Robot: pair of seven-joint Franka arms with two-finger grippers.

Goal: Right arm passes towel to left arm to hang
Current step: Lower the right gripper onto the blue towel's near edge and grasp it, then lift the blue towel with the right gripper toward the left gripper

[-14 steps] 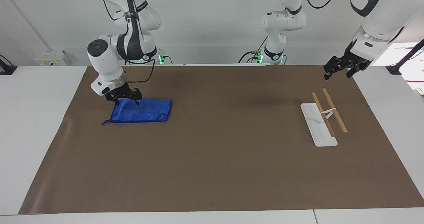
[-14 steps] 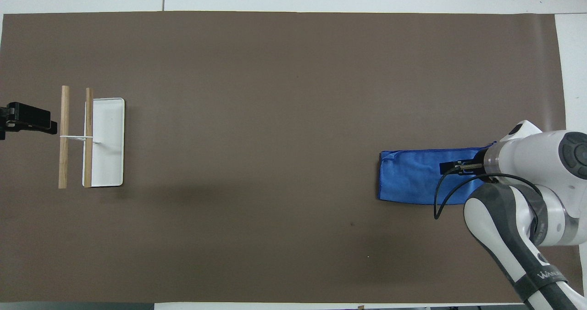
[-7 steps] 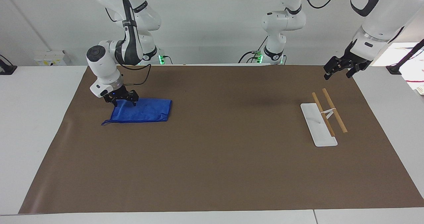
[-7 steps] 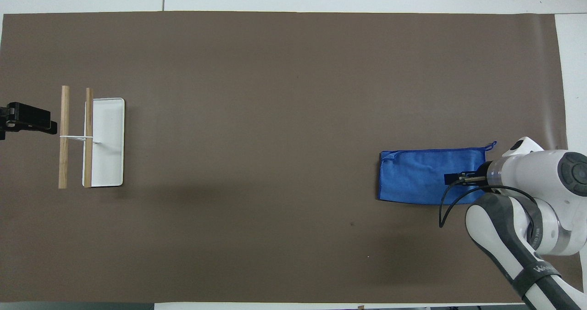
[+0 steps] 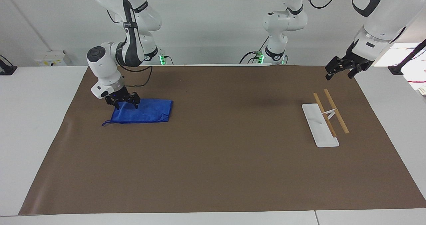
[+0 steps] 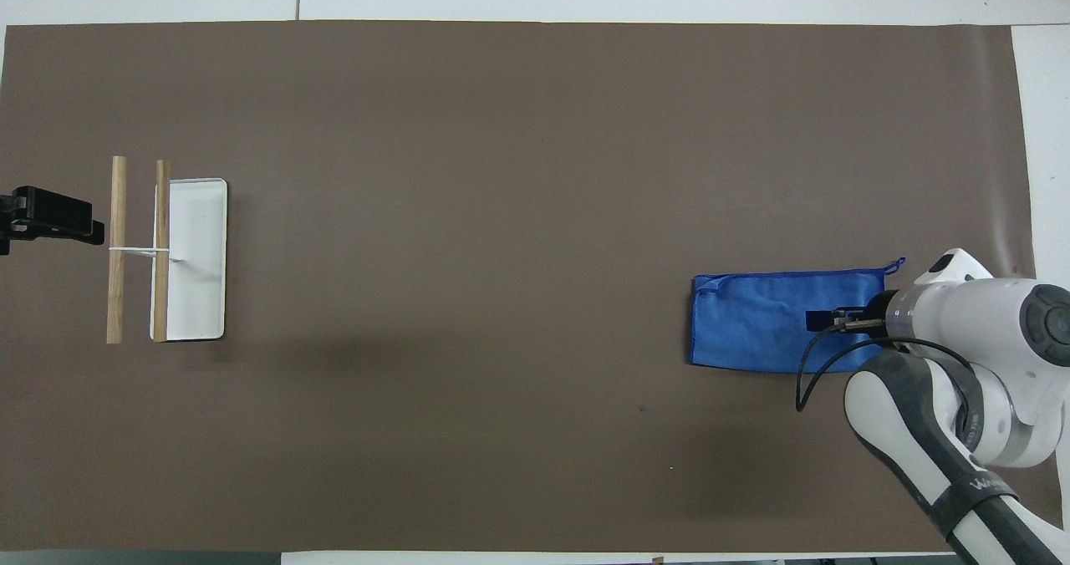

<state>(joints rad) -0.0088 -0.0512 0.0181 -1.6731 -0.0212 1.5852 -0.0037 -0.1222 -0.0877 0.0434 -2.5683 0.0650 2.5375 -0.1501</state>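
**Ana:** Right gripper [image 5: 122, 102] is down over the towel [image 5: 146, 111], fingers spread wide, nothing pinched yet. It sits over the towel's short end away from the rack, toward the right arm's end of the brown mat [image 5: 213, 171].

**Ben:** And that towel lies flat, folded, its thin loop [image 5: 106, 123] trailing off the corner farthest from the robots.

**Ana:** Soft, light cloth, I'd judge; it will sag and swing once lifted. Best pinched at an edge or corner, leaving plenty hanging free for the other arm.

**Ben:** Left gripper [image 5: 339, 70] waits in the air, also open and empty, over the mat's edge by the rack [image 5: 327, 116] with its two wooden bars, well apart from the towel.
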